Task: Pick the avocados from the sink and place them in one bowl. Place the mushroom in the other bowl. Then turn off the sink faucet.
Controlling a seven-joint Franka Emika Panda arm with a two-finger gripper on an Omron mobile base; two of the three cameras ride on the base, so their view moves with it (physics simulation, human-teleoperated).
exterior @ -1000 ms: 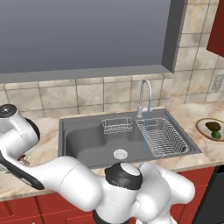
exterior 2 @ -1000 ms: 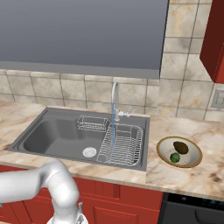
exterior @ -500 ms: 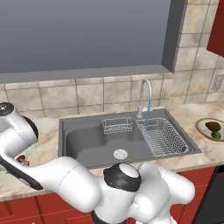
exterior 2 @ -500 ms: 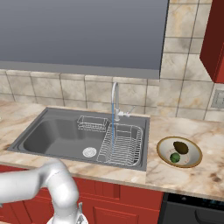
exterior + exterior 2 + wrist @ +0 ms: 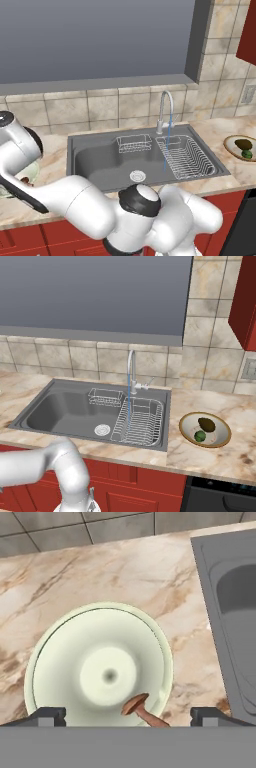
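1. The mushroom is at the rim of the pale green-cream bowl, its reddish-brown cap toward the bowl's middle and its reddish-brown stem pointing outward across the rim.
2. The gripper hangs straight above that bowl with its two dark fingertips spread wide, one on either side of the mushroom and neither touching it; it grasps nothing.
3. The bowl stands on the marble counter just beside the left edge of the sink; in the left base view its rim peeks out behind the white arm.
4. The sink basin holds a round white drain, a small wire basket at the back and a larger wire rack on the right side.
5. Water runs in a thin blue stream from the chrome gooseneck faucet down into the rack.
6. Well off on the counter right of the sink sits the shallow tan bowl, with the dark olive-brown avocado and the bright green avocado inside it, close together.
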